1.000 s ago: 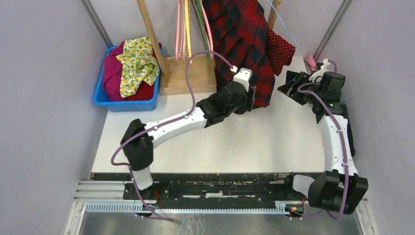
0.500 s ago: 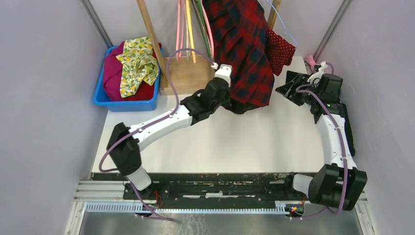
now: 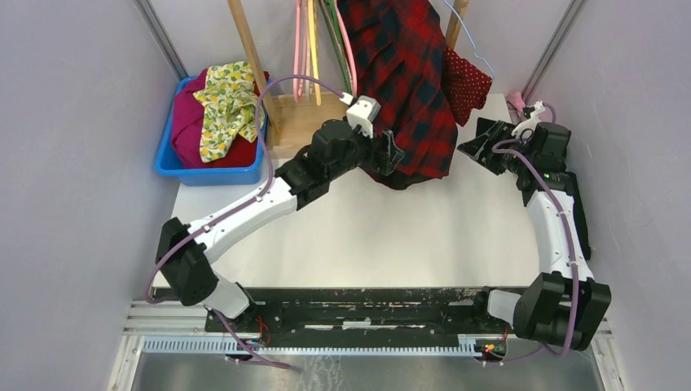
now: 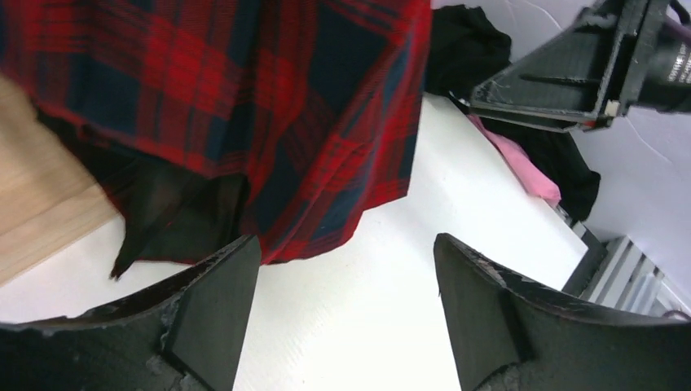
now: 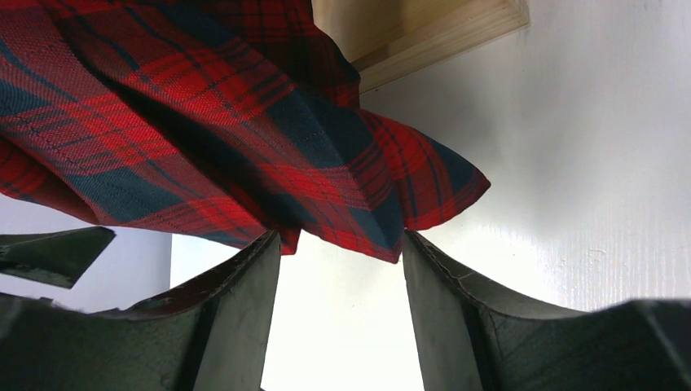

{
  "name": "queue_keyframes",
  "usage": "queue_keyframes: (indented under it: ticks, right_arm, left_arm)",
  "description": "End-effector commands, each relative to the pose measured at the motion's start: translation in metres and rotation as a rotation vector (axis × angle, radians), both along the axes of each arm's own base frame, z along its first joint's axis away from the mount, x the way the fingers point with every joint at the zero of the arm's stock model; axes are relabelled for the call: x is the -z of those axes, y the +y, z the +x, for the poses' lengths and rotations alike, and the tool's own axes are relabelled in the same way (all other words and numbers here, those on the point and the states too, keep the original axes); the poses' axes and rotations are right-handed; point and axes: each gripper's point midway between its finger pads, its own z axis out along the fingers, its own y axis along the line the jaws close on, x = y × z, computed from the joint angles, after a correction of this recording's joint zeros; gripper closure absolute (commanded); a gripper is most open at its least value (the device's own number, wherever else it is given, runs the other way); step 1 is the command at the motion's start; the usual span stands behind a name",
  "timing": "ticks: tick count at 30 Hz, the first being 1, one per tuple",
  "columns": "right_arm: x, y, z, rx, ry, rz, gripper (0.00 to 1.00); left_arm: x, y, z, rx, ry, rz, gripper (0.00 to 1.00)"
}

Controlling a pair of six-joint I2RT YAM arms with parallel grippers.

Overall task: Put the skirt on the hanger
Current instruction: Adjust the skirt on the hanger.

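From my overhead feed a red dotted cloth hangs at the back right, tucked just behind the plaid (image 3: 407, 73) skirt. Its long axis runs down the picture toward the table (image 3: 391, 236), narrowing to a point at the low end. The hanger (image 3: 473, 37) slants from top centre down to the right along the dotted cloth's upper edge. I cannot tell whether the cloth rides on the wire or only sits beside it. My left gripper (image 3: 391, 155) is at the plaid's lower left edge with its fingers spread wide and nothing between them; its wrist view shows only plaid hem and white table in the gap. My right gripper (image 3: 479, 142) sits just right of the plaid and below the dotted cloth, apart from both, its fingers also spread and empty. Against the picture a second ago, the left arm has swung left, so its wrist now lies near the wooden stand (image 3: 305, 126). The plaid's hem, which hung straight then, now bulges out low. The right arm has barely shifted, and dotted cloth and hanger lie as they did.
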Motion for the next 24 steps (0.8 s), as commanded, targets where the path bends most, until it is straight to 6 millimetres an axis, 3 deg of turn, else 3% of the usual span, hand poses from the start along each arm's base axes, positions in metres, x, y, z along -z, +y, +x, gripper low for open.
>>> queue_keyframes:
  ticks: [1, 8, 14, 20, 22, 24]
  right_arm:
    - [-0.018, 0.003, -0.001, -0.023, -0.072, -0.001, 0.38]
    - [-0.014, 0.005, -0.002, -0.036, -0.067, 0.007, 0.37]
    - [-0.011, 0.005, 0.000, -0.042, -0.065, 0.012, 0.37]
    - [-0.011, 0.004, 0.003, -0.038, -0.069, 0.015, 0.37]
    - [-0.012, 0.004, 0.004, -0.042, -0.072, 0.022, 0.37]
    - [-0.011, 0.004, 0.005, -0.042, -0.072, 0.025, 0.37]
  left_arm:
    - [-0.003, -0.034, -0.001, 0.177, -0.102, -0.007, 0.13]
    - [0.019, -0.033, 0.033, 0.065, -0.125, 0.087, 0.12]
    - [0.010, -0.033, 0.045, 0.029, -0.245, 0.082, 0.14]
    - [0.001, -0.035, 0.045, 0.042, -0.329, 0.040, 0.17]
    - [0.005, -0.042, 0.045, 0.072, -0.329, 0.046, 0.39]
    - [0.009, -0.046, 0.049, 0.075, -0.309, 0.058, 0.71]
